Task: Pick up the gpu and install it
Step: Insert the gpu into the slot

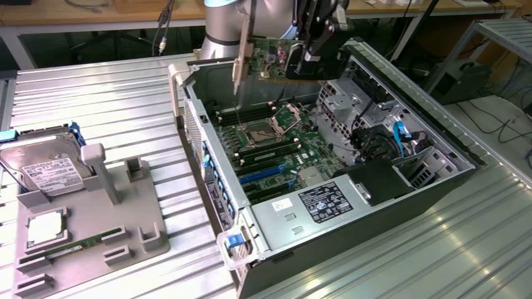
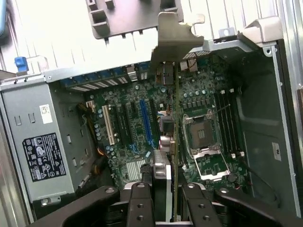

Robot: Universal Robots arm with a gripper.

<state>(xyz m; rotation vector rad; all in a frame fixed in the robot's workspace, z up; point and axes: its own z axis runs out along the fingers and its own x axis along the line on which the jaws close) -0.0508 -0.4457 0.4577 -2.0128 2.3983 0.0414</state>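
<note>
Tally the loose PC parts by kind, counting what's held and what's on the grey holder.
gpu: 1, held in the gripper above the open case
hard drive: 1, on the grey holder
processor: 1, on the holder
memory stick: 1, on the holder
Total: 4

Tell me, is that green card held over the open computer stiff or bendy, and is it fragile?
Probably stiff: the gpu looks flat though gripped at one end by the end effector. Likely light: a thin board. Probably fragile: small exposed components cover its face, and the metal bracket at the far end could catch on the computer case.
</note>
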